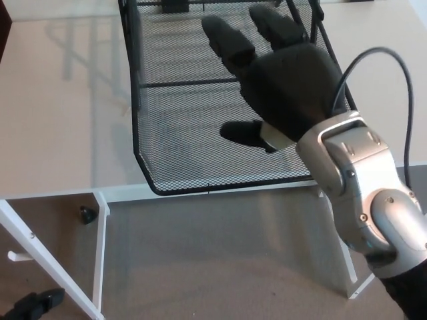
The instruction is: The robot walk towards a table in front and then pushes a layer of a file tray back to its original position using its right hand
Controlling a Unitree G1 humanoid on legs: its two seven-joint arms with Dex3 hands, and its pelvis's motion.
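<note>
— Reaching in from the lower right, the right hand (pixel 283 83) is seen above the black mesh tray layer (pixel 180 140); how are its fingers held?

— They are spread apart and nothing is gripped. Two thick fingers (pixel 228 41) are pointed toward the far end of the tray, and the thumb (pixel 241 132) is stuck out to the side over the mesh floor. Whether the palm is pressed on the mesh cannot be told.

— Where is the tray layer placed?

— It is set on the pale tabletop (pixel 60 120), with its rounded front edge drawn out just past the table's white front edge (pixel 127 194). Its far end is cut off at the top of the view, where part of the dark frame of the file tray (pixel 175 5) is glimpsed.

— What else is shown?

— A silver wrist and forearm (pixel 363 193) are seen behind the hand, and a black cable (pixel 400 67) is looped over them. White table legs (pixel 101 247) and brown carpet (pixel 213 260) are visible below. The left hand is partly shown at the lower left.
</note>
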